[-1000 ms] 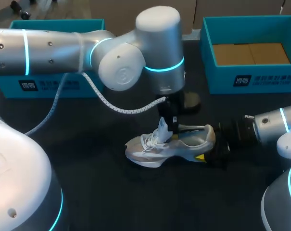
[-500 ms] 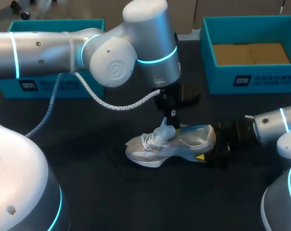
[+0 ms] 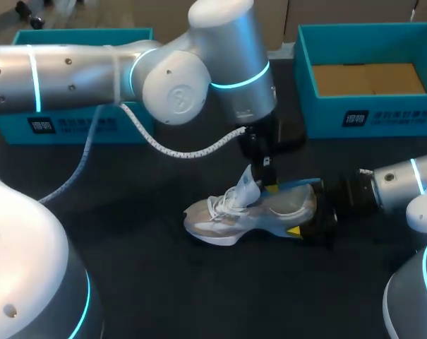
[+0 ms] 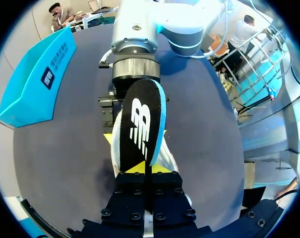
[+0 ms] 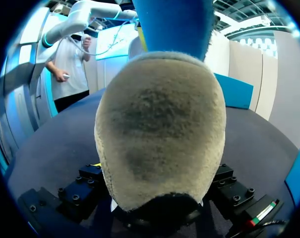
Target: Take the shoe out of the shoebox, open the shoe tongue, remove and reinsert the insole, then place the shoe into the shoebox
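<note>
The shoe (image 3: 248,212) is out of the shoebox (image 3: 326,116) and stands upright on the table (image 3: 164,282), toe toward my left side and well apart from the box, so I count the first step as done. The tongue (image 3: 244,189) stands up out of the laces, which I read as the opening step done too. I judge that I am in the middle of the insole step. My left gripper (image 3: 264,176) hangs over the mouth of the shoe with its jaws pressed onto the insole (image 4: 140,124), pinching one end of it. In the left wrist view the insole's dark top face with its blue edge runs ahead from the fingers, above the shoe, toward my other arm. Its blue edge also shows just above the heel collar in the head view. I cannot tell whether it is wholly free of the shoe or whether one end is inside. My right gripper (image 3: 315,219) sits at the heel with a finger on either side, clamped on it as far as I can see, steadying the shoe. The heel fills the right wrist view and hides the fingertips there. By my reckoning the insole has yet to be fully drawn out and put back. After that, the shoe has yet to go into the box.
</note>
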Tool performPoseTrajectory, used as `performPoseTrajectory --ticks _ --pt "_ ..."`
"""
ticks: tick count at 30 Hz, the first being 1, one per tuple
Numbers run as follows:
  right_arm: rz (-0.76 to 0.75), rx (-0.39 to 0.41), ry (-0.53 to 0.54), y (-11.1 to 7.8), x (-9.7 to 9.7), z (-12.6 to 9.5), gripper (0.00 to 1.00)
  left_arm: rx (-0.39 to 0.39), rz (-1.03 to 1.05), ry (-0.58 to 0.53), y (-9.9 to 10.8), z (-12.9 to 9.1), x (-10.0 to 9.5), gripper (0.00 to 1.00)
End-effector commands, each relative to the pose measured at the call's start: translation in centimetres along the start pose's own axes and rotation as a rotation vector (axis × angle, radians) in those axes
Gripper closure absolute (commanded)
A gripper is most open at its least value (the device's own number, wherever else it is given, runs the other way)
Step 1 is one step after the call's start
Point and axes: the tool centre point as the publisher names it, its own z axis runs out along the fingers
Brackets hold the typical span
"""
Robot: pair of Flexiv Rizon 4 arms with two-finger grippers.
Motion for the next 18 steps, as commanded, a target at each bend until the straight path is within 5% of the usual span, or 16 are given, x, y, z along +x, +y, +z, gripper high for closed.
performPoseTrajectory --ticks 1,2,6,18 --pt "0.000 0.004 -0.001 0.0 0.0 0.1 1.00 -0.014 -0.005 0.005 -0.5 0.7 -0.2 1.00" --pt "0.000 0.004 -0.001 0.0 0.0 0.1 1.00 -0.016 -0.009 -0.001 -0.5 0.7 -0.2 0.99" --pt "0.000 0.004 -0.001 0.0 0.0 0.1 1.00 -0.016 0.005 -0.027 -0.6 0.5 0.2 0.62" --pt "0.000 0.004 -0.001 0.0 0.0 0.1 1.00 0.037 0.055 -0.173 -0.6 0.5 1.0 0.51"
